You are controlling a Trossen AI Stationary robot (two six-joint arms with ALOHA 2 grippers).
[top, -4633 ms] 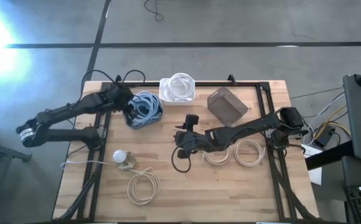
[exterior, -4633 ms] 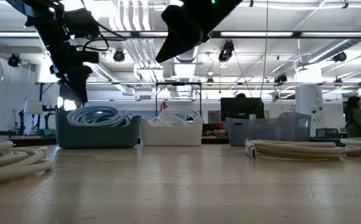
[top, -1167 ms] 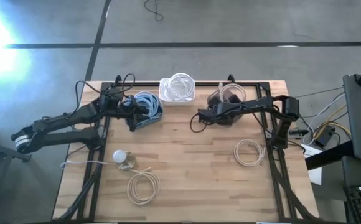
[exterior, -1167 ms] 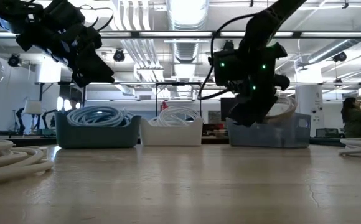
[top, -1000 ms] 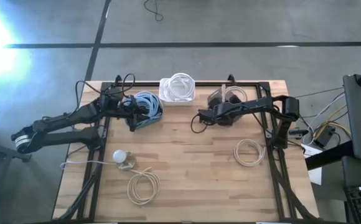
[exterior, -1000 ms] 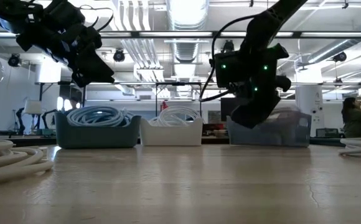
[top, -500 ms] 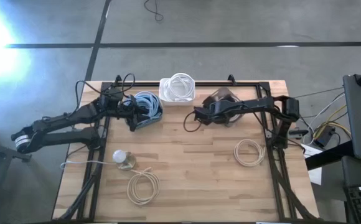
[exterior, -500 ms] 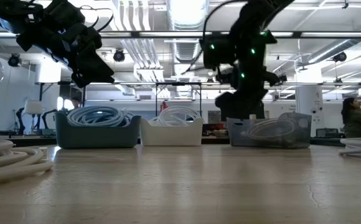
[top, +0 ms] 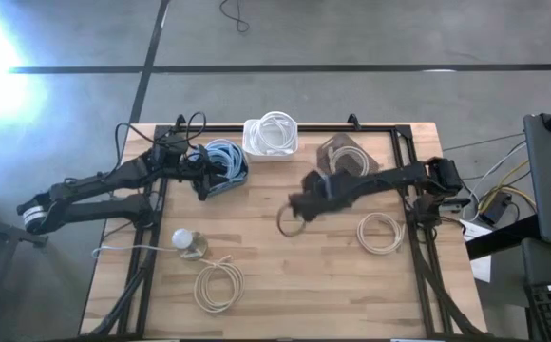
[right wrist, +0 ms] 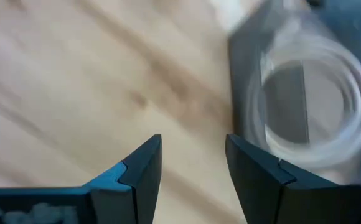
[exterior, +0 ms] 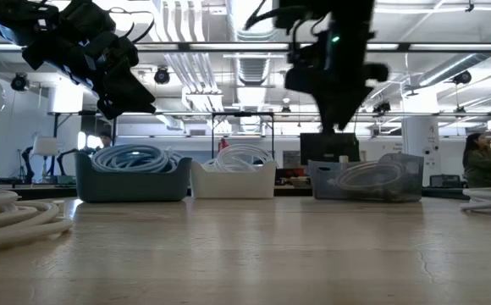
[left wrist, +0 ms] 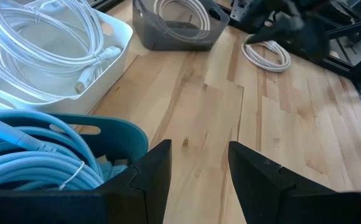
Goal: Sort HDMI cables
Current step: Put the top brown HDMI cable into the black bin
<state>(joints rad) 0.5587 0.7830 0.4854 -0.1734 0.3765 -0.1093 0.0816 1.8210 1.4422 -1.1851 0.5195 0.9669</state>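
Tools first: the right tool [top: 301, 207] hangs over the middle of the wooden bench [top: 285, 275], its two dark fingers [right wrist: 138, 168] spread apart with nothing between them, just in front of the grey bin [top: 344, 159] at the back. A beige coil [right wrist: 308, 102] lies inside that bin, blurred in the right wrist view, and shows through the bin's clear wall in the low view [exterior: 372, 180]. Another beige coil [top: 381, 232] lies flat on the bench near the right arm's base, and a third [top: 218, 285] lies near the front edge on the left side. The left tool [top: 199, 171] hovers at the front rim of the blue bin [top: 207, 183], its fingers [left wrist: 152, 171] also parted and empty. That bin holds light blue coils [left wrist: 25, 165]. Just beside it, at the back centre, the white bin [top: 256, 152] holds white coils [top: 275, 131], with plug ends visible in the left wrist view [left wrist: 84, 84]. The three bins stand in a row along the back of the bench, the white one between the blue and the grey. A round white bulb [top: 181, 238] on a small base sits near the left front, with a thin cord [top: 123, 250] trailing toward the bench's left edge.
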